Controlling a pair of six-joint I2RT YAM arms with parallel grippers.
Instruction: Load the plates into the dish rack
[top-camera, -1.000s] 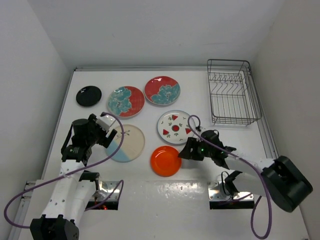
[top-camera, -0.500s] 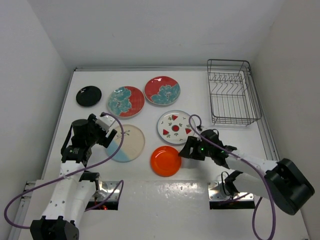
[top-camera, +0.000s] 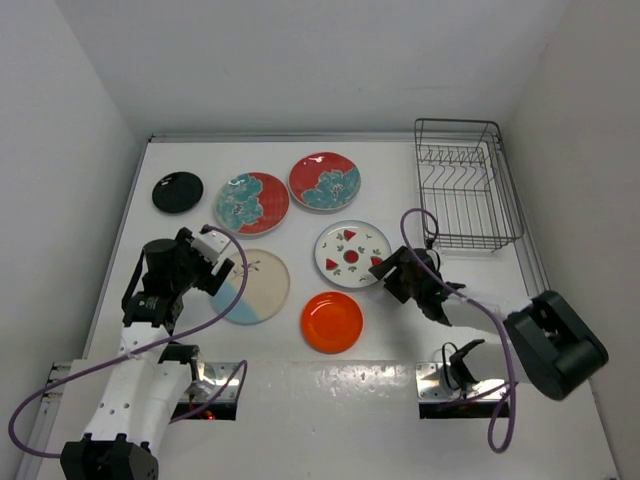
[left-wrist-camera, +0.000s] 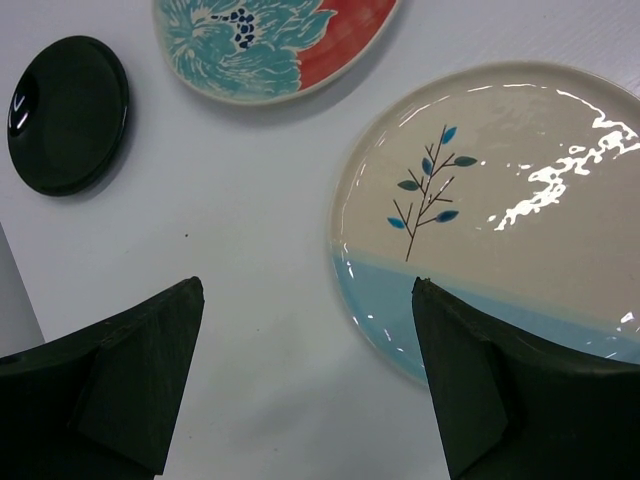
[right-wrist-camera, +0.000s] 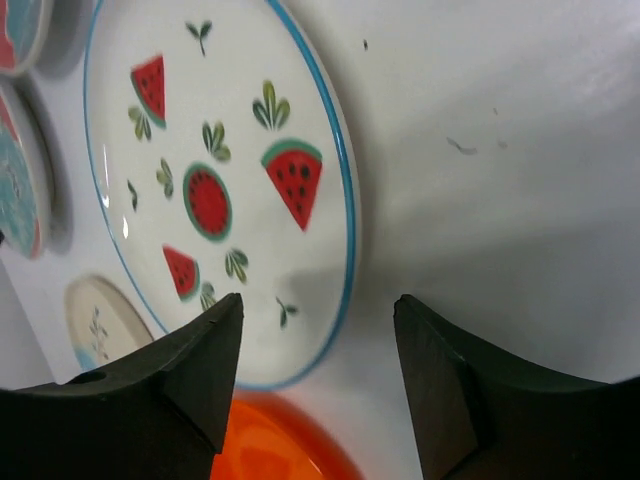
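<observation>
At the rim of the watermelon plate (top-camera: 345, 252), right gripper (top-camera: 383, 275) low, half-open, empty.

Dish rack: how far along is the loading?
Done: nothing; the dish rack is empty. In hand: nothing gripped. The right gripper is open at the watermelon plate edge, the left gripper open over the cream-and-blue plate. Left: all six, including orange plate, black plate, left floral plate, right floral plate.

Six plates (top-camera: 350, 252) (all lying flat) and a wire dish rack (top-camera: 458, 183) sit on the white table (top-camera: 390, 195).
</observation>
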